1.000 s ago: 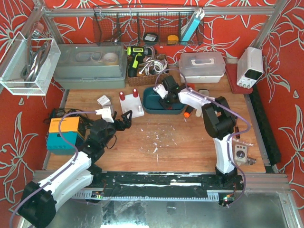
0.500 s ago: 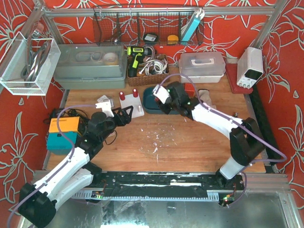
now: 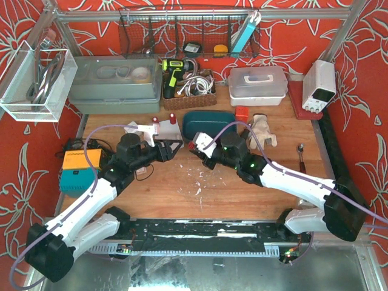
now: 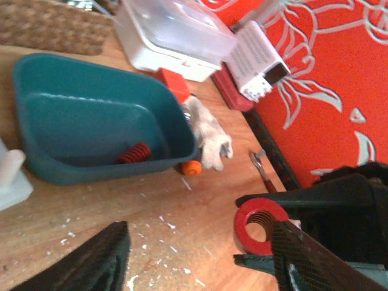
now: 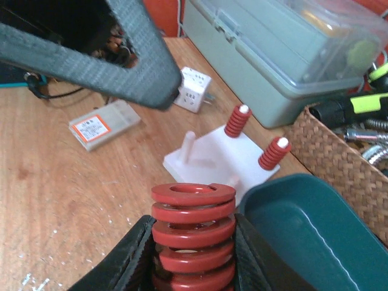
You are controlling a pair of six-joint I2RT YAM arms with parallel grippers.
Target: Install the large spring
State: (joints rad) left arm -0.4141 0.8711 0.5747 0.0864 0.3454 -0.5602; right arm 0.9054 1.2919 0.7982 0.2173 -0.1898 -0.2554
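My right gripper (image 5: 193, 248) is shut on the large red spring (image 5: 193, 209), holding it about level by the coils at one end. In the top view the large spring (image 3: 190, 145) hangs over the table in front of the teal tray (image 3: 209, 125). My left gripper (image 3: 174, 148) is just to its left, open, with nothing between the fingers. In the left wrist view the large spring (image 4: 259, 225) shows end-on beside my right-hand finger (image 4: 318, 260). The white base (image 5: 221, 154) carries two small red springs (image 5: 237, 120) on pegs and two bare pegs (image 5: 189, 144).
A small red spring (image 4: 133, 153) lies in the teal tray (image 4: 36, 79). An orange piece (image 4: 191, 167), a glove (image 4: 209, 136) and a spoon-like tool (image 4: 262, 168) lie right of the tray. Behind are a wicker basket (image 3: 188, 91), a grey box (image 3: 115, 82) and a white adapter (image 5: 193, 89).
My right arm has carried the large spring from over the tray leftward and nearer to me. My left gripper has swung right toward it, and its jaws have narrowed.
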